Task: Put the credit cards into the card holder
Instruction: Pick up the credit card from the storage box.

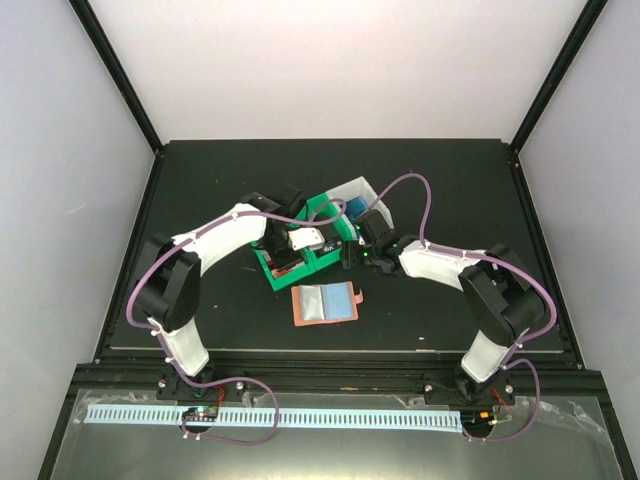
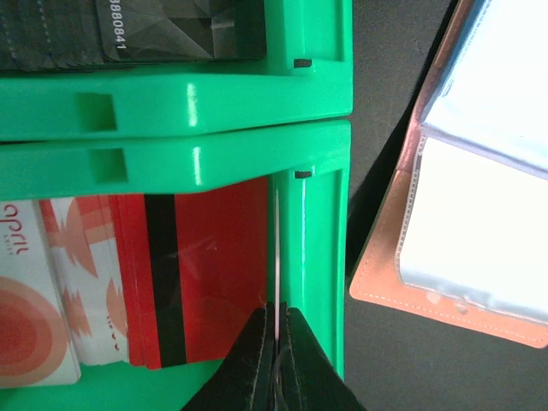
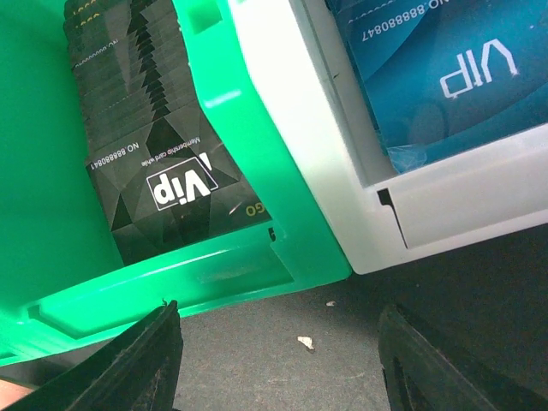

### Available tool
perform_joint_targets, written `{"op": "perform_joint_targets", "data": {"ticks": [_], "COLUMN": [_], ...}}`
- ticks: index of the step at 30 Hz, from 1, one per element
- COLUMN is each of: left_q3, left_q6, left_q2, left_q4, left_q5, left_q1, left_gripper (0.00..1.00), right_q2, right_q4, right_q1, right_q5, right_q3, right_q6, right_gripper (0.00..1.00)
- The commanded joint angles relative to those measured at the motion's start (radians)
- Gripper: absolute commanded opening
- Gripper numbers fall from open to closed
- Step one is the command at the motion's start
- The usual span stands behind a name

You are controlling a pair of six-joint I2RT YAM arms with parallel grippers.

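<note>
The card holder [image 1: 325,303] lies open on the black mat in front of the bins, reddish-brown with pale slots; its edge shows in the left wrist view [image 2: 385,278]. Red and white credit cards [image 2: 205,265] lie stacked in a green bin [image 2: 317,257]. My left gripper [image 2: 276,330] is inside that bin, shut on one thin card [image 2: 276,248] seen edge-on against the bin's right wall. In the top view the left gripper [image 1: 285,258] is over the green bin. My right gripper [image 3: 278,360] is open and empty above the mat, beside the bins [image 1: 352,255].
A second green bin [image 3: 248,171] holds black VIP cards [image 3: 163,188]. A white bin [image 3: 342,171] holds blue VIP cards [image 3: 445,68]. The bins stand together at the mat's middle [image 1: 320,240]. Black frame posts rise at the back corners.
</note>
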Motion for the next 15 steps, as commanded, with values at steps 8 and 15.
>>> {"op": "perform_joint_targets", "data": {"ticks": [8,15], "left_q3": [0.117,0.126], "left_q6": [-0.073,-0.290], "left_q2": [-0.190,-0.379], "left_q4": [-0.063,-0.021], "left_q5": [0.033,0.124], "left_q1": [0.008,0.015], "left_gripper": [0.02,0.02], "right_q2": [-0.157,-0.310], "right_q4": [-0.031,0.018], "right_q1": [-0.004,-0.008], "right_q5": [-0.074,-0.396], "right_q3": [0.041,0.041], "right_q6": [-0.030,-0.026], "right_gripper": [0.67,0.78]}}
